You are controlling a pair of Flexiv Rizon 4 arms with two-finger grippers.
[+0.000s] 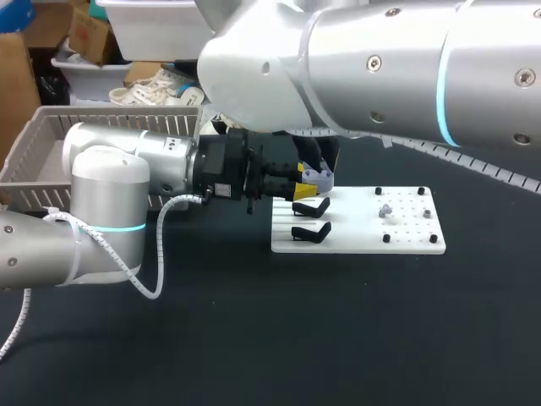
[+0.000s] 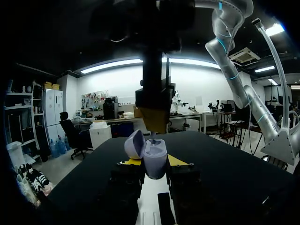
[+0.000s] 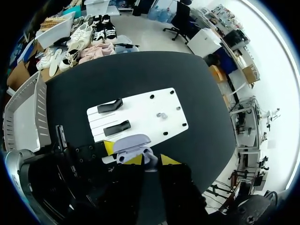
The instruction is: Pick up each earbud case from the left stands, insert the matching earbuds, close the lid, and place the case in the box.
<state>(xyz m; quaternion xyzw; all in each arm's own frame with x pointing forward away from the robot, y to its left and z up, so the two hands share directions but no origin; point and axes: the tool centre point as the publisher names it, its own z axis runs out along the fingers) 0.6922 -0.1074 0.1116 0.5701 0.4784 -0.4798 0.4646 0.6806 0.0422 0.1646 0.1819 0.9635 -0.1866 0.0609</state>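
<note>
Left gripper: jaws pinching the lavender earbud case, one yellow tip pressed against each side of its body. The case is held upright above the white board, over the end that carries the two black stands, and is not resting on either. The lid is hinged open and leans back to one side. Right gripper: positioned directly over the open case, its end at the case's mouth. It is not spread but pinching something there. A small grey earbud lies among black pegs at the board's other end, well apart from the case. A grey basket stands at the table's left rear, behind the left arm.
</note>
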